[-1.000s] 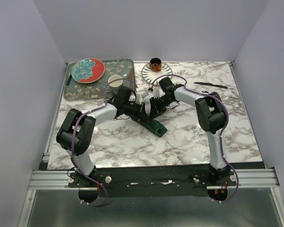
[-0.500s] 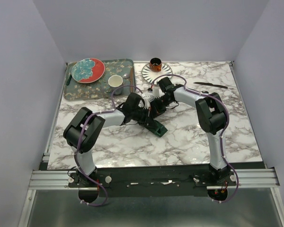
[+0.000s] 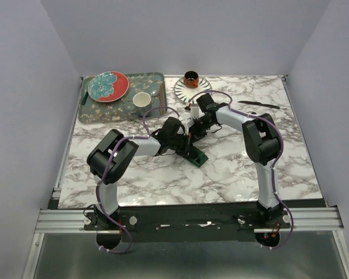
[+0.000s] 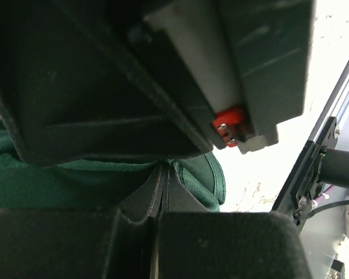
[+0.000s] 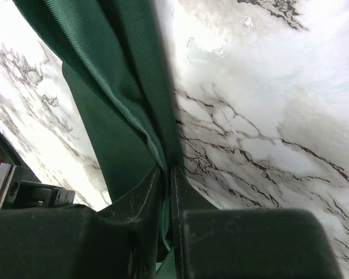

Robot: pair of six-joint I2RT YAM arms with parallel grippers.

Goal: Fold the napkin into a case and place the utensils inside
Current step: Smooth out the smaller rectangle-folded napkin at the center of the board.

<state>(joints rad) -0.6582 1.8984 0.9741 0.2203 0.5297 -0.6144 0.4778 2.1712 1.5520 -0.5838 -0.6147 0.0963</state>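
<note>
Left hand (image 4: 161,174) slid in, closed, over ribbed green napkin (image 5: 116,70).

Pale lavender walls (image 3: 180,35) are enclosing a white, grey-veined marble desk (image 3: 232,174) on its left, far and right sides. Soft, even light is falling across it. An aluminium rail (image 3: 186,220) is running along its near edge.

L arm (image 3: 113,158) & R arm (image 3: 262,144): pale grey-white tubes w/ chunky black joints, thin purple cables (image 3: 215,92) looping along each. Black bases (image 3: 107,216) on black bar (image 3: 186,224). Left wrist cam: matte black fingers (image 4: 64,244), red tab (image 4: 228,122) w/ screw.
</note>
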